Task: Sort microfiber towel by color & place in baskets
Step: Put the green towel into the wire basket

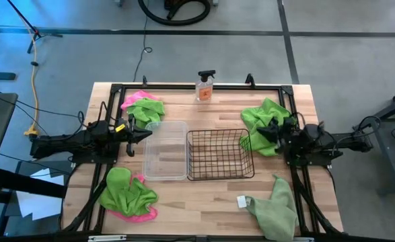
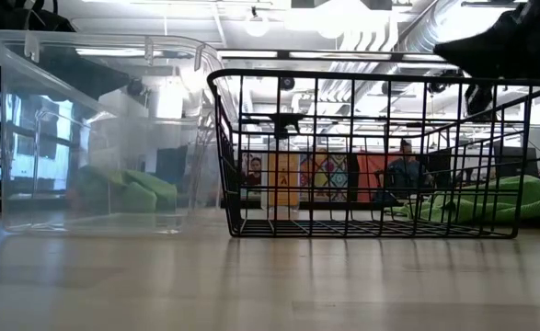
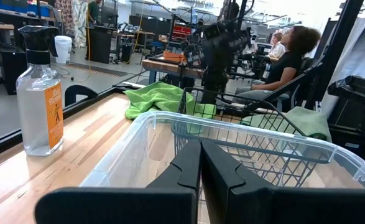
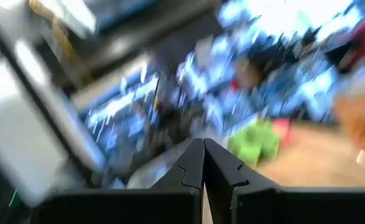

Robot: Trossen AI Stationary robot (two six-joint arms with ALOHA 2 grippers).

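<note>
1. High view: a clear plastic tub (image 1: 165, 149) and a black wire-mesh basket (image 1: 219, 154) are set side by side at the middle of the wooden table (image 1: 184, 208), touching or nearly so. Neither holds a towel. The left gripper (image 1: 145, 135) is held at the tub's left rim with its fingers pressed together and nothing between them. The right gripper (image 1: 260, 131) is poised over a bright green towel (image 1: 268, 121) just right of the basket, fingers closed; no cloth is caught. Other towels are spread about: a green one over a pink one (image 1: 142, 106) at the far left, a green one on pink (image 1: 126, 195) at the near left, and a pale green towel (image 1: 276, 205) at the near right. A spray bottle (image 1: 204, 86) is stood at the far edge.

2. Low view: the tub (image 2: 99, 133) is seen on the left and the basket (image 2: 366, 156) on the right, both empty (green cloth shows only behind them). A dark arm part (image 2: 499, 46) is seen at the upper right.

3. Left wrist view: the closed fingers (image 3: 201, 174) are pointed across the tub (image 3: 232, 140) toward the basket (image 3: 257, 134); the bottle (image 3: 40, 93) is stood beside. A seated person (image 3: 291, 56) is visible beyond the table.

4. Right wrist view: the picture is smeared; the fingers (image 4: 202, 171) are shut, and a green patch (image 4: 254, 142) is made out ahead.
</note>
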